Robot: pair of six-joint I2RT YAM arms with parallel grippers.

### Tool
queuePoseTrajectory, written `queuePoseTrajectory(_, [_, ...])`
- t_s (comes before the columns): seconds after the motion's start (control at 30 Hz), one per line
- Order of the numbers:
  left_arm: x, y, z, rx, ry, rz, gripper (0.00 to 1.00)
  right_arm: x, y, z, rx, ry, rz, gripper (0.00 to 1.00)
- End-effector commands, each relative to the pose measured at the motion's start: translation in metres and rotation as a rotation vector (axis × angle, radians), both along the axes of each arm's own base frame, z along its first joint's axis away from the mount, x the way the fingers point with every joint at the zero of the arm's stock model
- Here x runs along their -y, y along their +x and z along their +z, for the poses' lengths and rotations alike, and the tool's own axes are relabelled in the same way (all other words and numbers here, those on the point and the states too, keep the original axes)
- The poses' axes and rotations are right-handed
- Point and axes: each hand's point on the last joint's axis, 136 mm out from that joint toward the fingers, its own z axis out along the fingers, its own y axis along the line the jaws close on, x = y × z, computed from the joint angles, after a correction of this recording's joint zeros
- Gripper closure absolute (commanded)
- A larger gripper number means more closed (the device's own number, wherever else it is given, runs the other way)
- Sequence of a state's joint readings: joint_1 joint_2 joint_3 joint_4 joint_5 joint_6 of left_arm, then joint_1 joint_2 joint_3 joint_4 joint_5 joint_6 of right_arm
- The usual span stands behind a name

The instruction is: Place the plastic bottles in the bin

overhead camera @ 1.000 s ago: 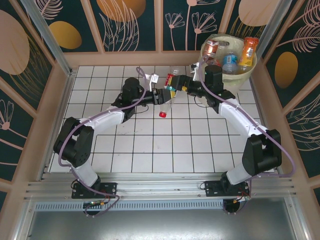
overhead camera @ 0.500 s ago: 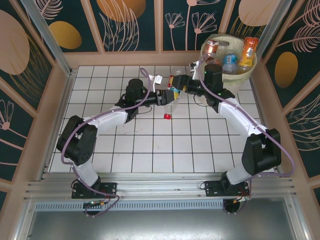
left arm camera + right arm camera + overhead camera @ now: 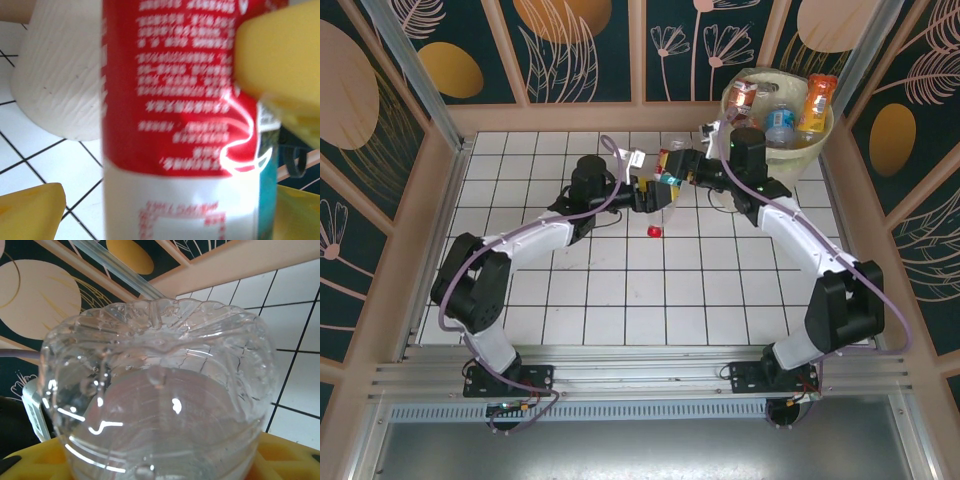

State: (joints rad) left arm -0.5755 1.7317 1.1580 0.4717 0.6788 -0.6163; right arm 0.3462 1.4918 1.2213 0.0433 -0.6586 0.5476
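Observation:
A clear plastic bottle (image 3: 661, 207) with a red and white label (image 3: 170, 100) hangs above the tiles with its red cap (image 3: 653, 232) pointing down. My right gripper (image 3: 667, 178) is shut on it near its base. That clear base (image 3: 160, 380) sits between my right gripper's (image 3: 160, 462) yellow fingers. My left gripper (image 3: 646, 196) stands open around the label. Its yellow fingertip (image 3: 30, 212) is clear of the bottle, with tile showing in the gap. The cream bin (image 3: 817, 146) stands at the far right corner with several bottles inside.
An orange bottle (image 3: 817, 100), a blue-labelled one (image 3: 778, 122) and a red-labelled one (image 3: 748, 95) stick up out of the bin. The bin's pale wall (image 3: 60, 75) stands just behind the held bottle. Wooden walls ring the white tiled floor (image 3: 620, 300).
My left gripper has opened off the bottle and my right gripper has shut on it. The bottle swung from slanted to hanging cap-down, and both grippers stayed nearly in place.

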Motion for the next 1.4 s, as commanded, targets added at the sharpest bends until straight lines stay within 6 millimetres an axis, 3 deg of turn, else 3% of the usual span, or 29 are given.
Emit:
queuePoseTrajectory(0.0, [-0.009,-0.001,0.013,0.15,0.12,0.025,0.01,0.013,-0.01,0.029,0.109,-0.021,-0.036,0.43])
queuePoseTrajectory(0.3, [-0.033,-0.02,0.064,0.369,0.168,0.065,0.01,0.07,-0.022,0.058,0.224,-0.142,-0.223,0.43])
queuePoseTrajectory(0.5, [-0.053,-0.041,0.118,0.489,0.145,0.104,0.01,0.109,-0.037,0.1,0.353,-0.21,-0.364,0.43])
queuePoseTrajectory(0.67, [-0.069,-0.051,0.143,0.559,0.172,0.153,0.01,0.148,-0.033,0.138,0.437,-0.287,-0.565,0.43])
queuePoseTrajectory(1.0, [-0.101,-0.067,0.144,0.671,0.265,0.245,0.01,0.194,-0.004,0.21,0.545,-0.413,-0.802,0.43])
queuePoseTrajectory(1.13, [-0.101,-0.068,0.142,0.664,0.267,0.239,0.01,0.21,0.015,0.22,0.551,-0.491,-0.899,0.43])
queuePoseTrajectory(1.37, [-0.101,-0.067,0.14,0.66,0.278,0.236,0.01,0.242,0.041,0.213,0.507,-0.642,-1.073,0.44])
